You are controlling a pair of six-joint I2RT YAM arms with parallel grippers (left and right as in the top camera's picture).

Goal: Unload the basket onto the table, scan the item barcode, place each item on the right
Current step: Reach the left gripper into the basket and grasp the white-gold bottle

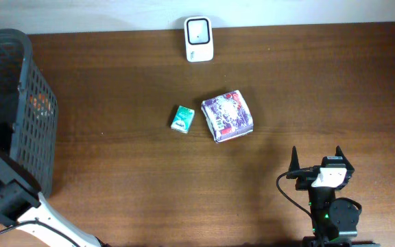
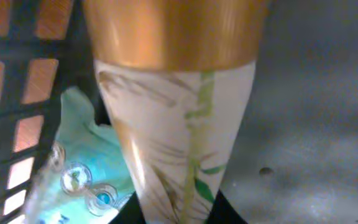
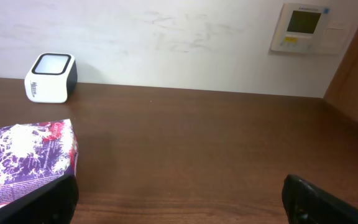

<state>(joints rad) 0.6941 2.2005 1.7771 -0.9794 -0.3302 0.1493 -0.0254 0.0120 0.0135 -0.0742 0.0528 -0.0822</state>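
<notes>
The scan is probably done: far left of the scanner [image 1: 199, 39], the left gripper [image 2: 178, 214] is at a white-gold tube [image 2: 179, 112] inside the basket [image 1: 19, 89], its jaws unclear, while the right gripper [image 1: 317, 161] has jaws wide apart.

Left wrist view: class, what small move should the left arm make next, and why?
Probably a short, straight lowering, then a release. The white-and-gold tube sits between the fingers of the left gripper inside the basket, beside a teal packet, while the scanner stands at the table's far edge. Whether the grip is firm cannot be told, so lower slowly.
</notes>
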